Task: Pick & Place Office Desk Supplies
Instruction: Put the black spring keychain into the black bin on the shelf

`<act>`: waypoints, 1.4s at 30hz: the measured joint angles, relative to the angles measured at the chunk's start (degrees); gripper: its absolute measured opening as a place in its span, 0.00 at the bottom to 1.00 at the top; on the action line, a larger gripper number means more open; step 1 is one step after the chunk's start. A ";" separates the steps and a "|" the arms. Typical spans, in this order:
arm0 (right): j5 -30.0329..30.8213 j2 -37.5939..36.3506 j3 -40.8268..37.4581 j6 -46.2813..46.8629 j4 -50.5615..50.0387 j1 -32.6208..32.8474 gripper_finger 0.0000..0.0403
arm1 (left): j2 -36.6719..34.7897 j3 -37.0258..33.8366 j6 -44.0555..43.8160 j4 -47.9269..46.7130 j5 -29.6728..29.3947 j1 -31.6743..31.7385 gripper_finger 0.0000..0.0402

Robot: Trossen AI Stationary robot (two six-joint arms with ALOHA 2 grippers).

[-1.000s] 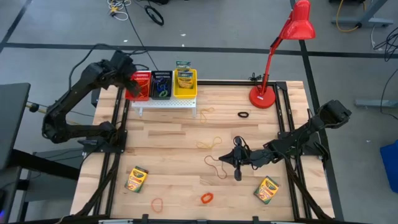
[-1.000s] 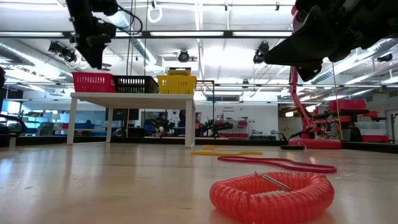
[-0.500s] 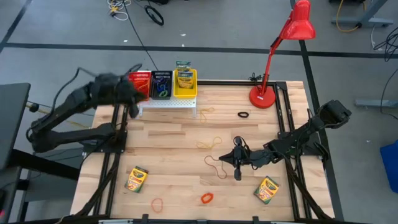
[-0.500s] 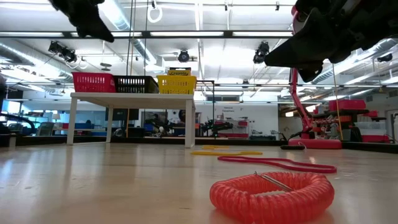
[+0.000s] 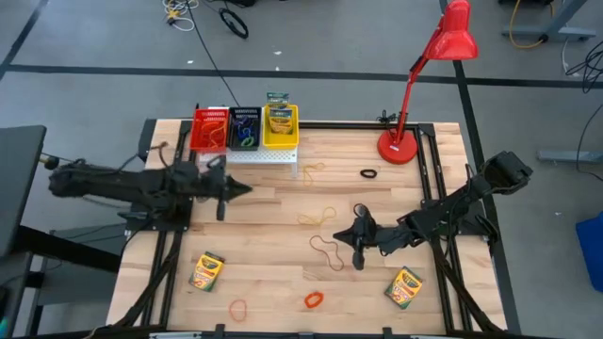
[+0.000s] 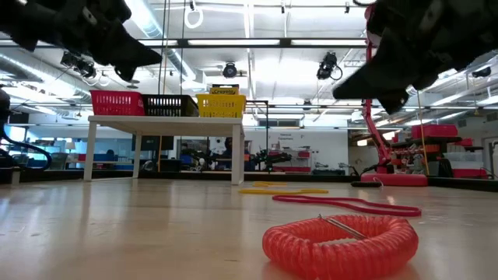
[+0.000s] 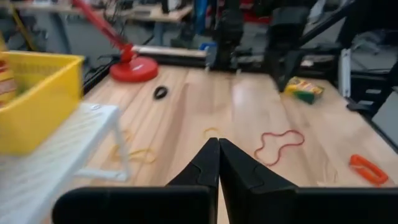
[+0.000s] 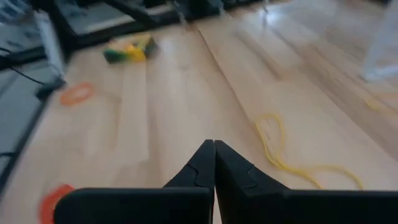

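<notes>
From above, the wooden counter [image 5: 283,202] carries two yellow-and-green crayon boxes [image 5: 205,270], [image 5: 404,287], and a third stands in the yellow basket [image 5: 280,126] on the white perforated stand [image 5: 252,156], beside one red and one black basket. The left pincer [image 5: 243,189] is closed and empty, near that stand. The right pincer [image 5: 341,233] is closed and empty too, just beside a thin reddish-orange rubber band [image 5: 327,251].

At counter level, one coiled orange elastic loop [image 6: 337,244] lies nearest.

The left wrist view shows one black elastic loop [image 7: 160,92].
</notes>
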 joint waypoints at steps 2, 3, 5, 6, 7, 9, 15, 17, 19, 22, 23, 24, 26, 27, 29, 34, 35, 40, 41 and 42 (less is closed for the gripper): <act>1.22 -0.49 0.00 2.75 -4.07 -0.25 0.01 | 2.68 -2.78 0.04 8.46 -2.60 -3.36 0.02; 1.49 -1.04 -0.01 4.47 -6.42 -0.64 0.01 | 4.22 -3.77 0.06 12.75 -3.42 -4.87 0.02; 2.37 -2.93 -0.01 8.72 -12.80 -1.75 0.01 | 7.44 -5.84 -0.02 19.82 -4.81 -7.44 0.02; 2.51 -4.06 0.00 11.06 -16.27 -2.53 0.01 | 9.24 -6.68 -0.18 22.94 -5.18 -8.58 0.03; 2.61 -5.46 0.00 13.33 -20.14 -3.43 0.01 | 11.34 -7.45 -0.49 25.92 -5.74 -9.68 0.03; 2.92 -8.12 0.00 18.18 -27.98 -5.90 0.02 | 15.40 -8.38 -1.04 31.31 -7.13 -11.52 0.03; -2.46 -13.29 -0.02 24.36 -47.58 -17.45 0.11 | 27.44 -8.50 -1.23 42.62 -9.49 -14.94 0.03; -5.64 -13.28 -0.02 21.93 -49.12 -22.25 0.16 | 31.05 -8.50 -1.02 47.45 -9.55 -15.67 0.03; -9.10 -12.80 -0.02 18.04 -48.62 -26.96 0.21 | 34.20 -8.50 -0.39 53.07 -9.53 -16.43 0.03; -10.82 -12.66 -0.02 12.57 -48.57 -33.45 0.28 | 38.61 -8.50 -0.02 59.47 -9.49 -17.39 0.03; -10.93 -12.66 -0.02 10.74 -48.49 -35.35 0.30 | 39.88 -8.48 -0.05 60.81 -9.45 -17.61 0.03; -10.99 -12.66 -0.02 8.75 -48.50 -37.22 0.31 | 41.10 -8.42 -0.22 61.85 -9.48 -17.80 0.03; -12.11 -12.58 -0.02 5.00 -48.00 -40.92 0.34 | 43.26 -8.08 -0.85 62.73 -9.49 -18.04 0.03; -13.20 -12.04 -0.02 3.22 -47.00 -42.54 0.35 | 44.22 -7.88 -1.19 62.77 -9.49 -18.04 0.03; -15.99 -11.23 -0.02 -0.10 -45.70 -45.65 0.36 | 45.95 -7.21 -1.57 62.82 -9.49 -18.04 0.03; -18.46 -8.73 -0.02 -6.26 -43.17 -51.22 0.38 | 49.42 -4.89 -1.60 62.99 -9.47 -18.02 0.03; -18.50 -8.19 -0.02 -7.23 -42.89 -52.08 0.38 | 49.77 -4.59 -1.60 62.99 -9.44 -18.02 0.03; -20.30 -5.48 -0.02 -10.52 -41.91 -54.68 0.38 | 51.95 -2.84 -1.03 62.82 -8.92 -18.02 0.03; -20.34 -4.92 -0.02 -11.12 -41.58 -54.83 0.38 | 52.30 -2.54 -1.04 62.96 -8.79 -18.02 0.03; -20.36 -4.18 -0.02 -11.48 -40.85 -54.89 0.38 | 52.47 -2.34 -1.02 62.86 -8.67 -18.02 0.03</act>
